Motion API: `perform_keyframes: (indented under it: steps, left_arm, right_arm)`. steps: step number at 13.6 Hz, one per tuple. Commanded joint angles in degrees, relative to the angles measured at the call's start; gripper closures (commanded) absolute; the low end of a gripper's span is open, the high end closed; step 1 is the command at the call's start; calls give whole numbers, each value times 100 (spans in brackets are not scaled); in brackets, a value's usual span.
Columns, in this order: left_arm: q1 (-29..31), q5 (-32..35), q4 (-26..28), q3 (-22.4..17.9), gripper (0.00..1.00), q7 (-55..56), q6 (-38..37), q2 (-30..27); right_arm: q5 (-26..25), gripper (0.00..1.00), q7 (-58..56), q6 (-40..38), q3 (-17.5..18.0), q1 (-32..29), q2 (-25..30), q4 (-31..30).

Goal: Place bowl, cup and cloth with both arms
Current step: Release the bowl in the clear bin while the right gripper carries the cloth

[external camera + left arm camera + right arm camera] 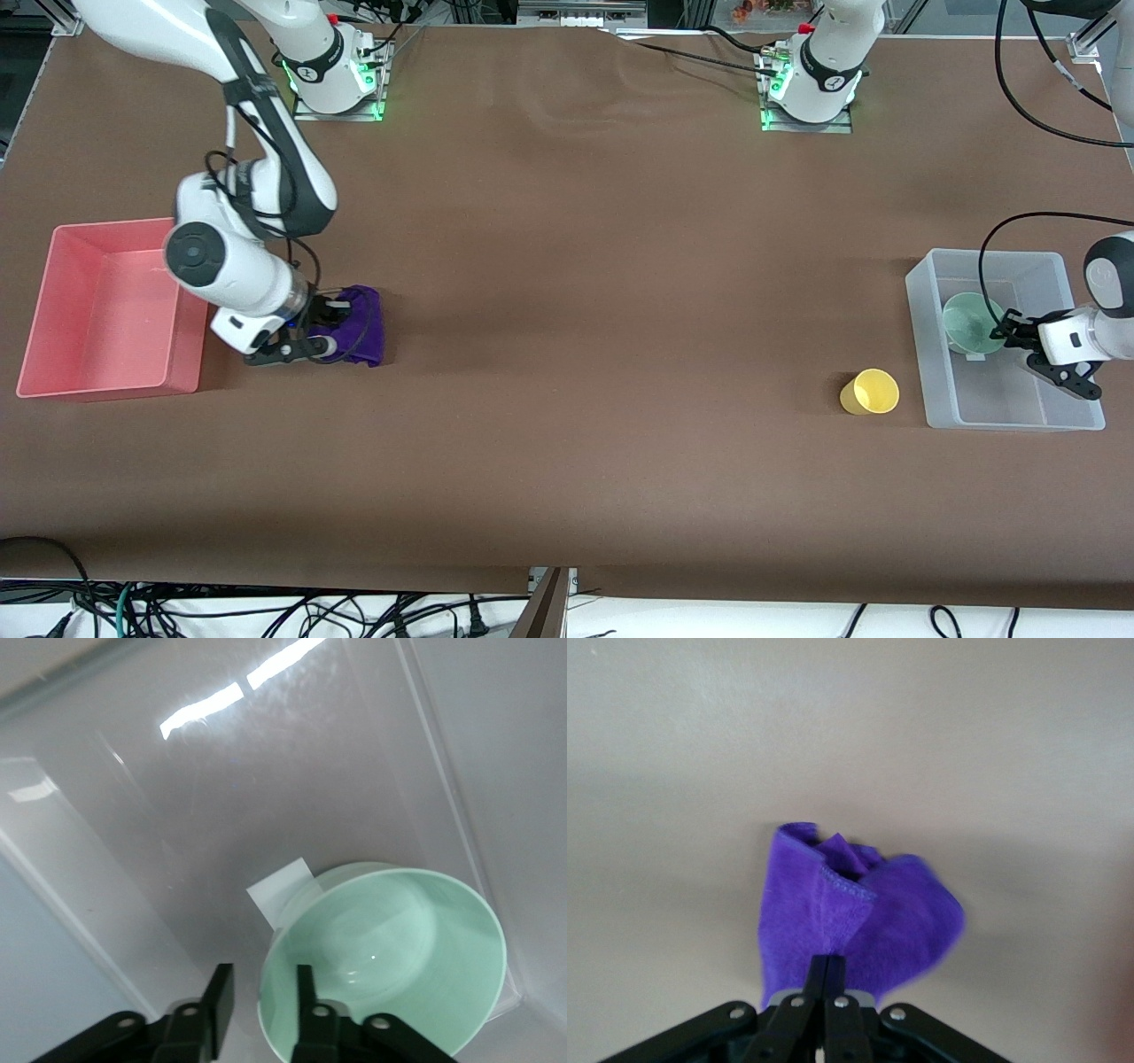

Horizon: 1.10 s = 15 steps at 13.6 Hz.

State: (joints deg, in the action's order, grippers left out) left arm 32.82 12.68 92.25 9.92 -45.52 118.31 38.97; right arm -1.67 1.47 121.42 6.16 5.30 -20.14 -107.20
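Note:
The pale green bowl [972,323] lies tilted inside the clear bin [1010,416] at the left arm's end of the table. My left gripper [1001,332] is open in the bin. In the left wrist view it [263,992] straddles the rim of the bowl [390,957], one finger inside and one outside with a gap. The yellow cup [870,392] stands upright on the table beside the bin. My right gripper [323,341] is shut on the purple cloth [359,323] well above the table beside the pink bin [106,385]. In the right wrist view the gripper [830,970] pinches the cloth [859,912].
The pink bin holds nothing that I can see. A white label [279,890] lies on the clear bin's floor beside the bowl. The two arm bases [332,75] [811,89] stand along the edge of the table farthest from the front camera.

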Motion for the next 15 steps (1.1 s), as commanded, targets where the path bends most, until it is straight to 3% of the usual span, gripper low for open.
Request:
perform_keyframes:
  steps: [1,5,8,10,12,13,15]
  left_arm:
    - [-83,-108,-93,89,0,-62,-412,-432]
    - [-442,-108,-619,677,0,183,-1326,-803]
    - [-1127,-91,-726,705,0,1069,-1478,-759]
    - [-1479,-47,-735,687,0,1168,-1234,-550]
    - [-1533,-11,-726,687,0,1169,-532,-330]
    - [-1533,-20,-726,704,0,1169,-337,-198]
    - [-1533,-20,-717,687,0,1169,41,-30]
  right_arm:
    - [-61,100,-260,-1405,-140,-73,80,1057]
    - [-52,100,-1567,-3375,-1008,-73,124,2447]
    - [-44,100,-2964,-4413,-1966,-73,203,2976]
    - [-52,100,-3912,-4618,-2643,-73,212,3178]
    - [-131,100,-4766,-4583,-3258,-82,203,3215]
    - [-132,100,-4927,-4548,-3479,-108,177,3197]
    - [-158,100,-4981,-4338,-3569,-196,142,3145]
